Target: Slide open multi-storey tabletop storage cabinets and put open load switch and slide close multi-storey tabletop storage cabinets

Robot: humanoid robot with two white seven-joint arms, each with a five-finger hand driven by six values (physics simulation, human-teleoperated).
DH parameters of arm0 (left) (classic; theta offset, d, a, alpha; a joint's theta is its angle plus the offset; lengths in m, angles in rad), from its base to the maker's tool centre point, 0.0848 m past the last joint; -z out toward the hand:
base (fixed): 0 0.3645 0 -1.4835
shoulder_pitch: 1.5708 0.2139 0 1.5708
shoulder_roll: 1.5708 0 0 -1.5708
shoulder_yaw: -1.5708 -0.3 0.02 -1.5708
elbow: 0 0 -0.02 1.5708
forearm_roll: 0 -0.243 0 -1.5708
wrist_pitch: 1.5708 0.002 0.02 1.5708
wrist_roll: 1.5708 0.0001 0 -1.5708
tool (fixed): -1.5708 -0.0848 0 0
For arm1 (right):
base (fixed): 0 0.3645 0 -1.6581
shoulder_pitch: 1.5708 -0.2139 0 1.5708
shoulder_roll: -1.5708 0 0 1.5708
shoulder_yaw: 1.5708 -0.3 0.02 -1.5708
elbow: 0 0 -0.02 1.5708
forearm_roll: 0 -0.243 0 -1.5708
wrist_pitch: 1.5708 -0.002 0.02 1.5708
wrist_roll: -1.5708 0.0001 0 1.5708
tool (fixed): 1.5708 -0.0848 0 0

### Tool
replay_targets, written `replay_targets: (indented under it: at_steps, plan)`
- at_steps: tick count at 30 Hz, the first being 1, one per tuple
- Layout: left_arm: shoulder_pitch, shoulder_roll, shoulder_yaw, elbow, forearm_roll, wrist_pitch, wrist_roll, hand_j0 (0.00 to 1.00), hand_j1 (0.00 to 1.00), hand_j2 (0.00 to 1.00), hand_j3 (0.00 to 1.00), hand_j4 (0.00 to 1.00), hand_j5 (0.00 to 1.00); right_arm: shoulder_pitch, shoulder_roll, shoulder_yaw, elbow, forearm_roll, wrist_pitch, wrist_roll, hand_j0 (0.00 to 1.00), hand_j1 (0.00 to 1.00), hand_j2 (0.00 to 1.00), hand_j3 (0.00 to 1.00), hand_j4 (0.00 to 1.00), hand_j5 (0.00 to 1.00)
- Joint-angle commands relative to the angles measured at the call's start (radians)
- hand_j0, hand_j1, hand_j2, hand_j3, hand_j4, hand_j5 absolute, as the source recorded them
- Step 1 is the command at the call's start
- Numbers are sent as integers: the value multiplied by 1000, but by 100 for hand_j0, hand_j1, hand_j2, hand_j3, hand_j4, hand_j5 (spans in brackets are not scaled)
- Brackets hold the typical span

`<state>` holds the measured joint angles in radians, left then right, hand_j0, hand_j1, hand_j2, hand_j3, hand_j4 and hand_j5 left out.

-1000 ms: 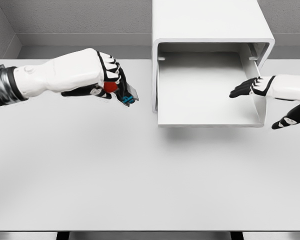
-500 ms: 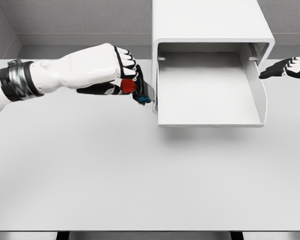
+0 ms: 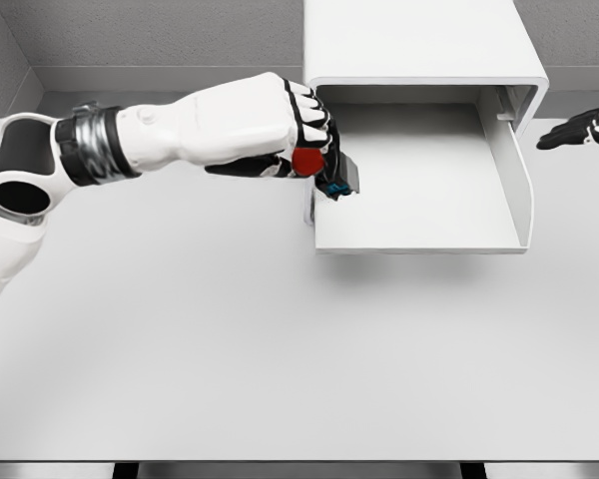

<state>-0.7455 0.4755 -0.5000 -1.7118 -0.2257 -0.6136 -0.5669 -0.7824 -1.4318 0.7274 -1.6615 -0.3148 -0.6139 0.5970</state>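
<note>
Carrying the load switch (image 3: 334, 180), the left hand (image 3: 280, 125) has its fingers clamped around the item, red knob facing left, dark body and blue terminals pointing right; held over the left wall of the drawer (image 3: 419, 215), presumably so it can be lowered inside without striking the rim. Drawer: white, pulled out toward the near side from the storage cabinet (image 3: 419, 40), which stands at the far right of the counter (image 3: 230, 349); interior bare, ready to receive. Right hand (image 3: 584, 128): far right edge, fingers loosely spread, holding nothing, well apart from the drawer, probably parked clear until closing.
</note>
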Motion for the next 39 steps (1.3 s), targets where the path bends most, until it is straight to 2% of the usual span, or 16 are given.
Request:
replay_targets:
  at_steps: [1,3,14,16,24,30,31,32,34,35,39]
  plan:
    - [-2,-34,-8,38,-4,3,-27,40,40,40,40,40,40,0,-4,1,0,-6,3,0,100,100,100,100,100,100]
    - [-12,-40,-8,57,-17,3,-33,41,41,41,41,41,41,0,-2,4,0,-3,3,1,100,100,100,100,100,100]
    - [-57,-265,-34,250,-187,3,-44,41,41,41,41,41,41,5,16,6,0,8,3,9,100,100,100,100,100,100]
    - [-64,-285,-51,279,-201,3,-44,42,42,42,42,42,42,6,16,6,0,8,3,10,100,100,100,100,100,100]
    - [-71,-301,-60,291,-210,3,-44,42,42,42,42,42,42,6,11,9,0,11,3,12,100,100,100,100,100,100]
    - [-69,-308,-60,301,-245,3,-44,44,44,44,44,44,44,6,10,7,-1,17,3,12,100,100,100,100,100,100]
    - [-69,-308,-60,301,-245,3,-44,48,48,48,48,48,48,6,8,7,-1,19,3,12,100,100,100,100,100,100]
    - [-69,-308,-60,301,-244,3,-44,59,59,59,59,59,59,6,7,7,-1,19,3,12,100,100,100,100,100,100]
    - [-69,-307,-60,299,-242,3,-44,90,90,90,90,90,90,6,7,7,-1,20,3,12,100,100,100,100,100,100]
    - [-69,-308,-60,299,-241,3,-42,96,96,96,96,96,96,6,5,7,-1,20,3,12,100,100,100,100,100,100]
    - [-69,-307,-60,299,-241,3,-42,100,100,100,100,100,100,6,7,7,-3,20,3,12,100,100,100,100,100,100]
